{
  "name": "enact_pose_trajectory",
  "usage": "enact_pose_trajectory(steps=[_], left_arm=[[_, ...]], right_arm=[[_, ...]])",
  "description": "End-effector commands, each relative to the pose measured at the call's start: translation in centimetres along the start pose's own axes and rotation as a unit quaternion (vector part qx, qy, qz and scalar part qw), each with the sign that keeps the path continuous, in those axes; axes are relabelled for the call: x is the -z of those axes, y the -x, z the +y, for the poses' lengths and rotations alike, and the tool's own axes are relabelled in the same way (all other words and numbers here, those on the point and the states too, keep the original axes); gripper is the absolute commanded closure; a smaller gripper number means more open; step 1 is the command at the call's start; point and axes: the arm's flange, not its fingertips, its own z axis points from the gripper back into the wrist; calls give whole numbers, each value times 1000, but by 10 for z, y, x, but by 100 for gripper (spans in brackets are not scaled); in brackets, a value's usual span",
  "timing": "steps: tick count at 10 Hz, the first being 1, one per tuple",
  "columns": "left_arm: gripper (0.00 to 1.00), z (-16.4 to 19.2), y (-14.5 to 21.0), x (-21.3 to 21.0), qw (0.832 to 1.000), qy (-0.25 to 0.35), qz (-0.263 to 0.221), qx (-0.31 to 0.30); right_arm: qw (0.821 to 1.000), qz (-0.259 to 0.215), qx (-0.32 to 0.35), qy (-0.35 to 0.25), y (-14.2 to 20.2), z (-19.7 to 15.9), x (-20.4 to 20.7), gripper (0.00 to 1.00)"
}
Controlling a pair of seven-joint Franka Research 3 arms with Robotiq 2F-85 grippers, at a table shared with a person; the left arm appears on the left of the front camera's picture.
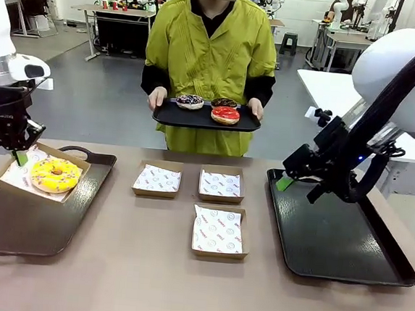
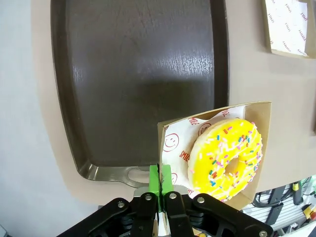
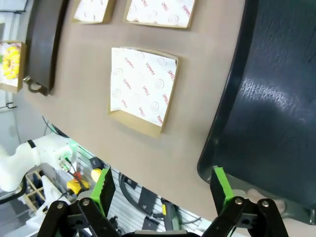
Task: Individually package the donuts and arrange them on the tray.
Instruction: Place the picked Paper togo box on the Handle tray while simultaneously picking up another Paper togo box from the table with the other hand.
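Left wrist view: yellow donut (image 2: pixel 227 158) beside left claw (image 2: pixel 160 173) clamped on box (image 2: pixel 247 105)

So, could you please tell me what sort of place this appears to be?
Likely a robotics lab: white robot arm at the brown table, further work table across an open grey floor.

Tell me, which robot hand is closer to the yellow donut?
Left. The left gripper is pinching the edge of the box holding the yellow donut, right beside it. The right gripper hangs open over the right-hand tray.
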Motion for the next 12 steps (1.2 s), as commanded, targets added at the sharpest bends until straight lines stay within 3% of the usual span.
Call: enact_pose_trajectory(steps=[1, 10, 12], left_arm=[[99, -5, -1, -5, 1000, 1, -2, -3], [99, -3, -1, -2, 1000, 0, -2, 3], [99, 7, 11, 8, 1000, 13, -6, 15]], right_arm=[[1000, 1, 9, -6, 5, -2, 0, 0], [1000, 1, 1, -7, 1, -1, 0, 0], [998, 27, 20, 60, -10, 29, 23, 0]])
